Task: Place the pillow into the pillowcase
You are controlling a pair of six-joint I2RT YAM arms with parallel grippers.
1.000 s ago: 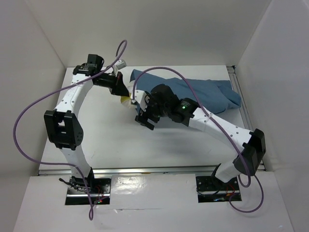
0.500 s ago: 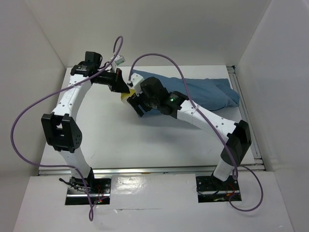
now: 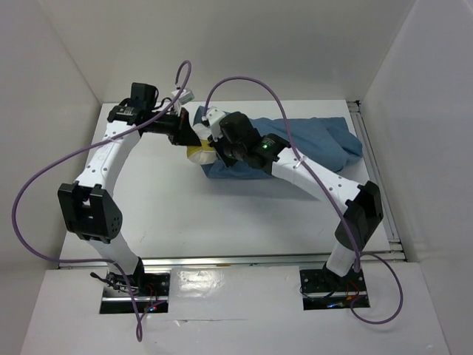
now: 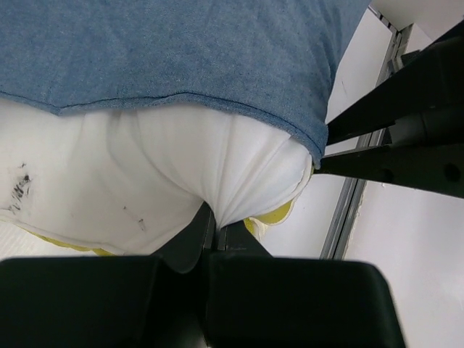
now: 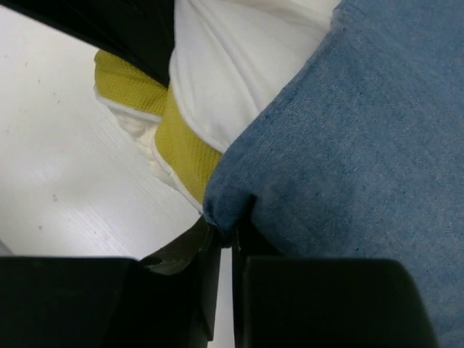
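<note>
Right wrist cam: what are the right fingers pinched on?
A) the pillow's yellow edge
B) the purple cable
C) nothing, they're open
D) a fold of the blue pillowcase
D: in the right wrist view the right fingers are shut on a fold at the pillowcase edge. The pillow lies beside that fold, not between them.

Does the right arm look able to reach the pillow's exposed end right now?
Probably not freely: the right fingers are shut on the pillowcase edge, and the left fingers pinch the pillow there.

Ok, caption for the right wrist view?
Right pincer pinching the blue pillowcase by its edge; pillow end poking out.
</note>
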